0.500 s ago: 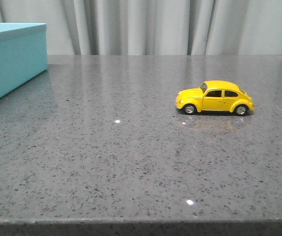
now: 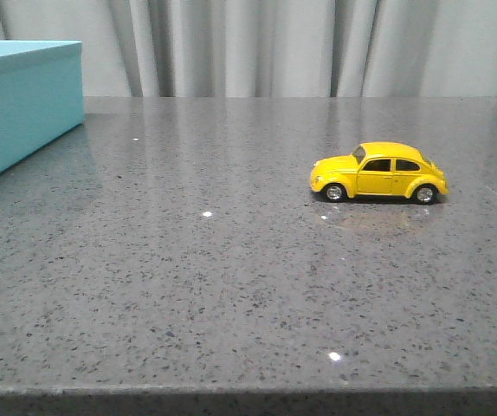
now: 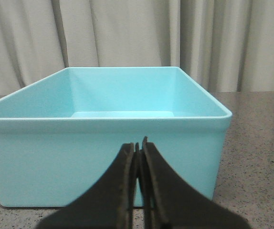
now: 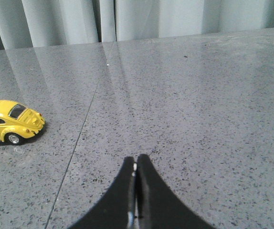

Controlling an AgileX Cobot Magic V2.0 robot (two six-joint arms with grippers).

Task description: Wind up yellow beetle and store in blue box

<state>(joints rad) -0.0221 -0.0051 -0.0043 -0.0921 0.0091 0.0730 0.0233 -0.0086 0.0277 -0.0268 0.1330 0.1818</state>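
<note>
Nothing done yet: both my left gripper point(image 3: 138, 148) and right gripper point(image 4: 135, 167) are closed and empty, the yellow beetle point(image 4: 12, 127) sits off beside my right one, and the blue box point(image 3: 103, 148) waits empty ahead of my left.

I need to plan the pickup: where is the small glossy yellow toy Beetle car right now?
In the front view, the yellow toy Beetle stands on its wheels right of centre on the grey speckled table, far from the turquoise box at left.

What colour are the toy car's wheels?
Black tyres with silver hubs on the small glossy yellow toy Beetle car; clearest in the front view.
</note>
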